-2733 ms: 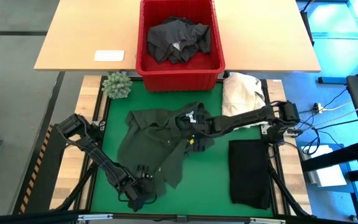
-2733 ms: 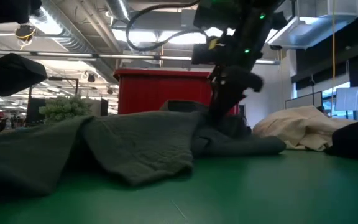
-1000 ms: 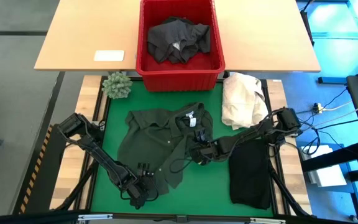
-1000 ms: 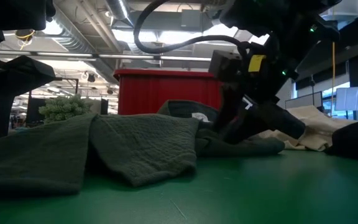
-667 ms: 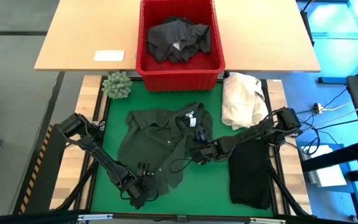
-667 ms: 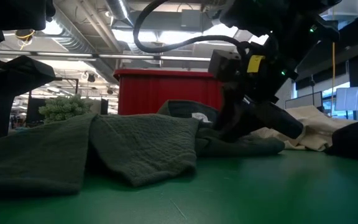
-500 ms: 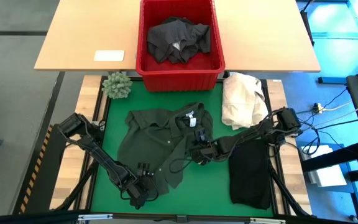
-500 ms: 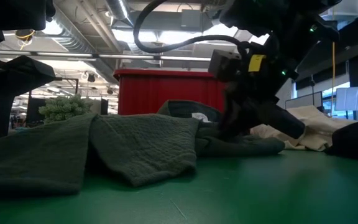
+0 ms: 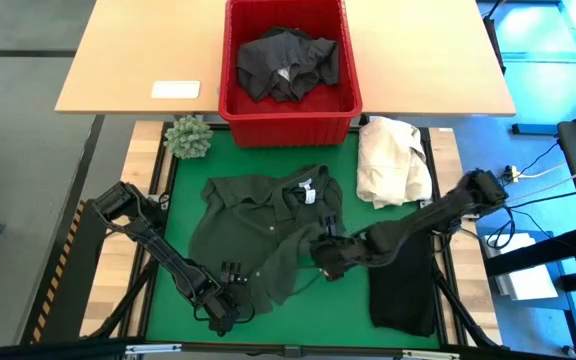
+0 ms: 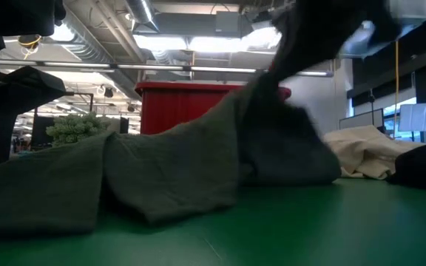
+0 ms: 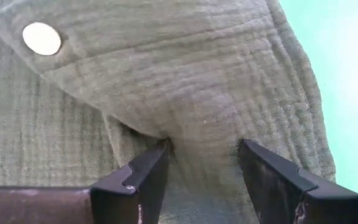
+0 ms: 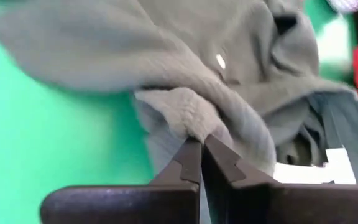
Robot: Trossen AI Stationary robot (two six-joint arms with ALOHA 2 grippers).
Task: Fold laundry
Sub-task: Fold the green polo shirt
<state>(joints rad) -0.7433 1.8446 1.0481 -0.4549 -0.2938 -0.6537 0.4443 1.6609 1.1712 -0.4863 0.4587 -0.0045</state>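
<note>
A dark green shirt [image 9: 253,225] lies spread on the green mat [image 9: 343,300], and in the low view its right part [image 10: 272,125] rises in a peak. My right gripper [image 9: 321,256] is at the shirt's right side, shut on cloth [image 12: 197,144]. My left gripper [image 9: 235,300] is at the shirt's near edge with its fingers [image 11: 204,155] open over the cloth. A pale button [image 11: 41,38] shows on the cloth just beyond them. My left gripper holds nothing at the shirt's near edge [image 11: 201,134]; its two fingers stand apart over the cloth. They slant down from the table's near left. The cloth beneath them lies on the mat. My right gripper pinches a bunched fold of the shirt's right side [image 12: 188,115] between its fingertips. The fingers slant down from the table's right. That fold is lifted off the mat, and the cloth drapes down from it to the part still lying flat.
A red basket [image 9: 288,100] with a dark grey garment [image 9: 286,62] stands at the far edge. A cream-white cloth heap [image 9: 393,160] lies far right and a folded black garment [image 9: 403,280] near right. A small plant [image 9: 188,137] is far left.
My right gripper has shut on the shirt's right side. It then rose, moving a little toward the table's near edge. The shirt's right part has been drawn up off the mat into a peak, while its left part has stayed flat.
</note>
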